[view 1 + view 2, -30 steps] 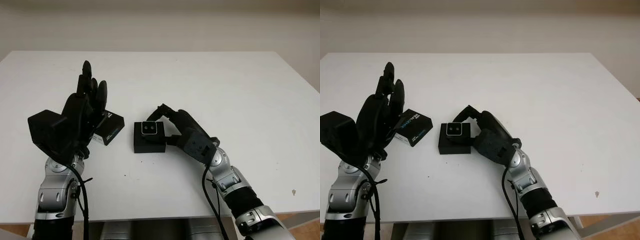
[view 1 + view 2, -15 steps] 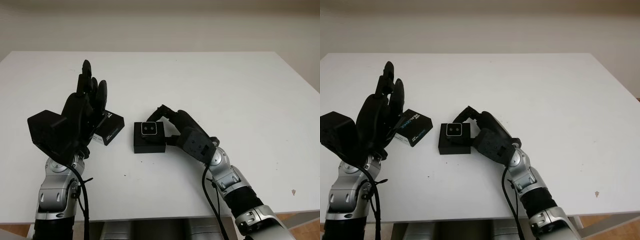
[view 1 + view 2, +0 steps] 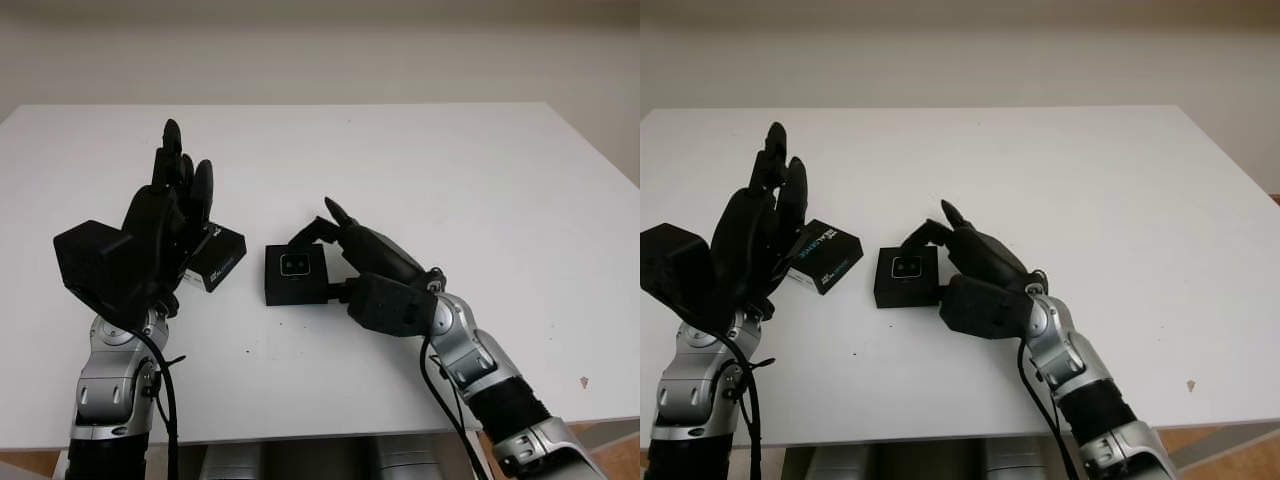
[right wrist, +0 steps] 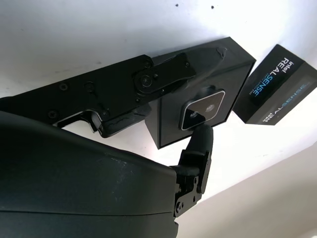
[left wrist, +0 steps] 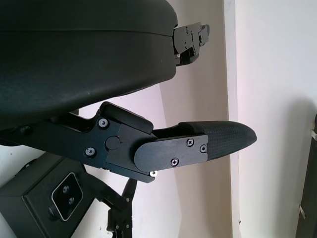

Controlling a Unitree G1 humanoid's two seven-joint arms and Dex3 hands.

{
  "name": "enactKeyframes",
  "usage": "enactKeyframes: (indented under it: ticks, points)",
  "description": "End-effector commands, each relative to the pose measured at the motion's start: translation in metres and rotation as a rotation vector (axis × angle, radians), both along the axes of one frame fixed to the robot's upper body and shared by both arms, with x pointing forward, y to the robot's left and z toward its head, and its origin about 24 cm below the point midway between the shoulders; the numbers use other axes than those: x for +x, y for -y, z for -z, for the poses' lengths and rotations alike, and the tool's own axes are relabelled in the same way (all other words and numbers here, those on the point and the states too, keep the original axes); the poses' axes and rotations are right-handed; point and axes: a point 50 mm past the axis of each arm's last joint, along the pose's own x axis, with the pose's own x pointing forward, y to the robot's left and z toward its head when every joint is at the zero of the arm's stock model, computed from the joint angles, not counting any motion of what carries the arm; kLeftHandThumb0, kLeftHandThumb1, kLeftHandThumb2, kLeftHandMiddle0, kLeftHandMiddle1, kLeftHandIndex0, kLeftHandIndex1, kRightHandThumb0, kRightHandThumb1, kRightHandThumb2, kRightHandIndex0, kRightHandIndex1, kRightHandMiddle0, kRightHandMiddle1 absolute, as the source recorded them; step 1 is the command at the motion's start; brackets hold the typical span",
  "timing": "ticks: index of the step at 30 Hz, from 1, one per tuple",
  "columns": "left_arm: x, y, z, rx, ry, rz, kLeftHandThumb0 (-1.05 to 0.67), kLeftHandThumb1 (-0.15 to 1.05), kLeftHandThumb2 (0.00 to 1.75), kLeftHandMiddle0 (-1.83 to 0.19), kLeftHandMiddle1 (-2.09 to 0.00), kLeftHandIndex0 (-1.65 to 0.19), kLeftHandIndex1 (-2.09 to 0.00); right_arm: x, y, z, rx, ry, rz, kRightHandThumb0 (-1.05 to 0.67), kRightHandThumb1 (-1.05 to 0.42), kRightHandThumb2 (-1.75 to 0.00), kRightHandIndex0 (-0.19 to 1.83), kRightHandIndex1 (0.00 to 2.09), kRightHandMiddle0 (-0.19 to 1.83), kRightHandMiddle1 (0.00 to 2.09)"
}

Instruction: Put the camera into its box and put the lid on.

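Camera [image 3: 298,264] in box [image 3: 292,288] beside right hand [image 3: 355,262]

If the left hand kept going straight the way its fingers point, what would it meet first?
Probably nothing: the left hand, open and raised beside the lid, points toward the far edge of the table, though depth is unclear.

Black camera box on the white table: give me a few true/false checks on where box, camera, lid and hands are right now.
1. The small silver-faced camera sits in the open black box. True.
2. The black printed lid covers the box. False: it lies on the white table beside the box.
3. The right hand is at the box, one finger by the camera. True.
4. The left hand grips the lid. False: it is raised, open, holding nothing.
5. The box stands at the table's far edge. False: it is near the middle.
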Motion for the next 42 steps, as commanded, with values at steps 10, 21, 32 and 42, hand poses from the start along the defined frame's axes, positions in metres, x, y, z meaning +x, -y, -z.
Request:
enactKeyframes:
  ticks: [10,21,32,42]
  points:
    - [-0.002,-0.002,-0.002,0.003,0.017,-0.002,-0.75,1.05,0.54,0.19,0.00,0.19,0.00,-0.005,0.001,-0.015,0.051,0.151,0.038,-0.79,-0.96,-0.06,-0.19,0.00,-0.12,0.08]
    - [-0.002,-0.012,-0.011,0.089,0.036,-0.023,-0.83,1.05,0.55,0.19,0.00,0.19,0.00,-0.002,0.014,-0.047,0.347,0.183,0.171,-0.71,-1.05,-0.34,-0.12,0.05,-0.13,0.06]
    - [0.004,-0.068,-0.064,0.686,0.038,0.123,-0.91,1.05,0.29,0.19,0.00,0.19,0.00,0.012,0.056,-0.084,0.577,0.005,0.214,-0.76,-1.05,-0.44,-0.11,0.06,-0.09,0.07]
    - [0.035,-0.067,-0.105,1.162,-0.198,0.382,-0.73,0.82,0.03,0.19,0.00,0.19,0.00,0.016,0.082,-0.103,0.680,-0.041,0.240,-0.70,-1.05,-0.38,-0.15,0.05,-0.10,0.06]
